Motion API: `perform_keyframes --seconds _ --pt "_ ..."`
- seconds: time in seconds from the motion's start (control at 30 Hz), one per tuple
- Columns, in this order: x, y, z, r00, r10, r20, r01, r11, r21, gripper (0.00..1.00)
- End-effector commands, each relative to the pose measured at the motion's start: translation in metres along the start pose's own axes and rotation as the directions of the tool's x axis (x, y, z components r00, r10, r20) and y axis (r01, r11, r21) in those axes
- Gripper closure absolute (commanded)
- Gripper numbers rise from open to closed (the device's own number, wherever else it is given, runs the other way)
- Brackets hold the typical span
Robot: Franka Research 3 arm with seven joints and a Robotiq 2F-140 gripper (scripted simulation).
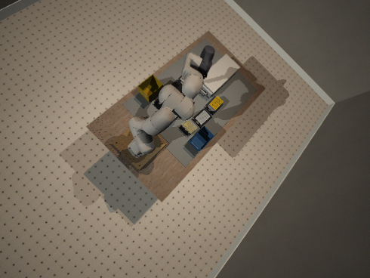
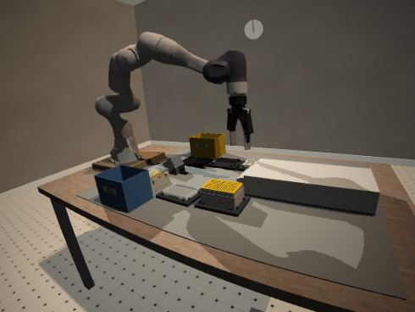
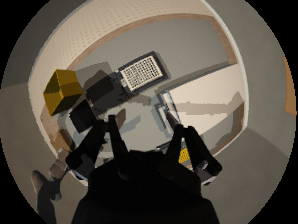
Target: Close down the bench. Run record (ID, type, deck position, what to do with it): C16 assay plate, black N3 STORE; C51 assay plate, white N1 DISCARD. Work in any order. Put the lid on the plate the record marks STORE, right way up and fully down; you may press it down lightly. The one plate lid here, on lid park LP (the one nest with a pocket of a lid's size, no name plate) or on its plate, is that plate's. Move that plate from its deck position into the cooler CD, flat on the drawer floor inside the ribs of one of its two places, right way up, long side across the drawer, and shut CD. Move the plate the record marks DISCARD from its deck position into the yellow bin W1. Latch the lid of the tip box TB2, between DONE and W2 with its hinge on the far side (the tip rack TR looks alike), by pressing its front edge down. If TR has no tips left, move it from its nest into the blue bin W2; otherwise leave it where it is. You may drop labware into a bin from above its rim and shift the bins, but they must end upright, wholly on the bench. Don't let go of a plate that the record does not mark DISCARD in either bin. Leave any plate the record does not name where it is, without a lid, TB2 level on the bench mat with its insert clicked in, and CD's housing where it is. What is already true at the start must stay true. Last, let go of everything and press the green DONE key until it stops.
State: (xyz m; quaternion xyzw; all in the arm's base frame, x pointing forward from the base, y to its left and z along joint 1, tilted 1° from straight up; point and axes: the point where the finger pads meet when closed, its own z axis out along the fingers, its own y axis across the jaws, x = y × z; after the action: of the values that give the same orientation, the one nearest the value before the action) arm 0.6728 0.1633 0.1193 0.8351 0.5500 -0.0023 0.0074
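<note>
Pincer (image 2: 240,142) of mine open and holding nothing, upper centre of exterior view, above dark nests beside yellow bin (image 2: 207,145), white cooler (image 2: 313,182) right, on grey surface (image 2: 296,237).

Dim, hard shadows, perhaps fisheye-warped edges

The table (image 1: 113,117) is seen from high above in the top view, from near its front corner (image 2: 47,188) in the exterior view, and from just over it at the wrist. It is shared by all.
</note>
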Motion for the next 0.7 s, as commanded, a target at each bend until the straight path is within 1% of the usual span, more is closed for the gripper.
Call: perform_keyframes --seconds 0.0,0.1,0.17,0.2,0.3,0.5,0.67 --pt "0.013 -0.006 -0.001 0.961 0.275 0.001 -0.275 0.961 0.010 0.34" --pt "0.025 -0.008 -0.002 0.935 0.355 0.002 -0.355 0.935 0.009 0.34" --pt "0.025 -0.008 -0.002 0.935 0.355 0.002 -0.355 0.935 0.009 0.34" --pt "0.029 -0.009 -0.002 0.909 0.417 0.003 -0.417 0.909 0.010 0.34" --pt "0.041 -0.011 -0.003 0.866 0.500 0.003 -0.500 0.866 0.010 0.34" --pt "0.064 -0.015 -0.005 0.766 0.642 0.004 -0.642 0.766 0.008 0.34" --pt "0.084 -0.019 -0.007 0.669 0.743 0.004 -0.743 0.669 0.007 0.34"
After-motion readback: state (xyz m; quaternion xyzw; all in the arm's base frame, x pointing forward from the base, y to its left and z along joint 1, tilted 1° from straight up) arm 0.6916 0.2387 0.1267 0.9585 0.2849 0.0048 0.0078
